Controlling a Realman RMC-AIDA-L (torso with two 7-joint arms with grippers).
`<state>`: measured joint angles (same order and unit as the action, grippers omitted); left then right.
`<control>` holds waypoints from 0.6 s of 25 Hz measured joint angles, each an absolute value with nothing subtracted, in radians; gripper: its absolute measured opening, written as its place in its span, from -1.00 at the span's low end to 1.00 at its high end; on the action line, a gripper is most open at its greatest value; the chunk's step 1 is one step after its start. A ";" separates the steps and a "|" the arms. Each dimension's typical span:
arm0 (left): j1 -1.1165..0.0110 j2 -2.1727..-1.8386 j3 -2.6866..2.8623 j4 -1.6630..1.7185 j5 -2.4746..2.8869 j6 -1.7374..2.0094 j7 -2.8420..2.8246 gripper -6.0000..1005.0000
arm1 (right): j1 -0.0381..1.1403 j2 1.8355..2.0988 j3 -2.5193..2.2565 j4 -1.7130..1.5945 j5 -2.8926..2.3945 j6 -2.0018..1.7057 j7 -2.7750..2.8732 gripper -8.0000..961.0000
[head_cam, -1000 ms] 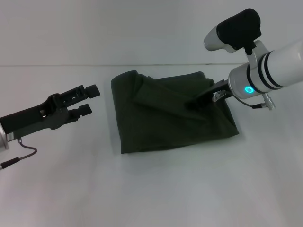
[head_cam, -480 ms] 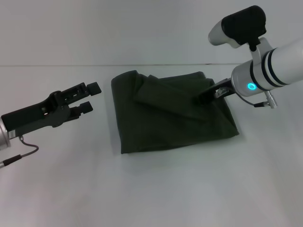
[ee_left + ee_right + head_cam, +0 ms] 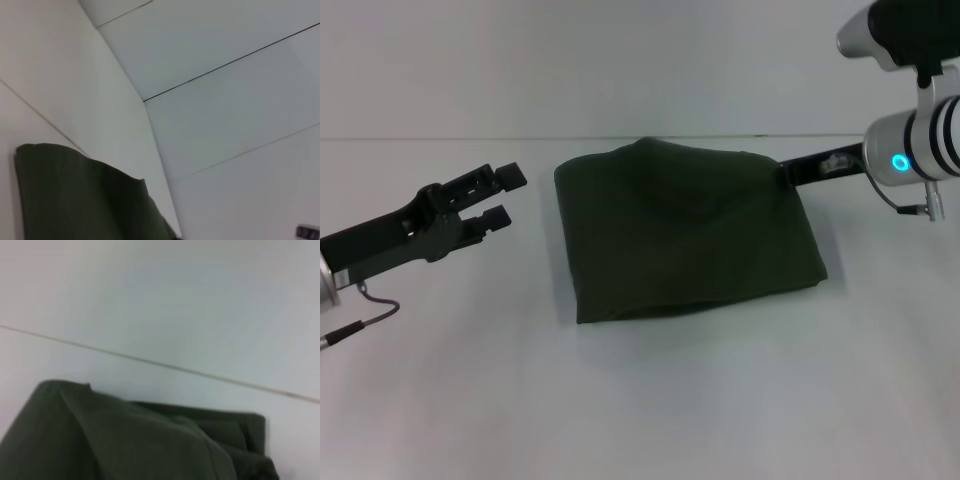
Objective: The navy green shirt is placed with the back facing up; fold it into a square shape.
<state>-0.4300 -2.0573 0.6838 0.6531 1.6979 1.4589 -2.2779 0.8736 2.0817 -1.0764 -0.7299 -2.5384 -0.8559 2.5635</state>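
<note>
- The left gripper (image 3: pixel 503 194) hovers over the left part of the tabletop (image 3: pixel 650 400), its two fingers parted with only air between them, holding nothing, aimed toward the cloth's left edge but apart from it.
- The right gripper (image 3: pixel 787 172) reaches in from the right side; its dark fingers meet the far right corner of the cloth, and they are pinched shut on the fabric.
- The navy green shirt (image 3: pixel 685 228) lies folded into a rough square in the middle of the tabletop, a little toward the far edge, plain side up.
- Its left and near edges run fairly straight; the far edge humps up in a soft peak, and the right edge slants outward toward the near right corner.
- In the right wrist view the shirt (image 3: pixel 125 440) shows stacked layers along one edge.
- Bare white surface lies along the near edge and both near corners, and between the left gripper and the shirt.
</note>
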 joint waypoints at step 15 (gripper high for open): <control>-0.437 -2.060 0.668 0.645 1.698 1.451 -2.272 0.87 | 0.869 2.079 -1.055 -0.620 -2.575 -0.755 2.620 -0.96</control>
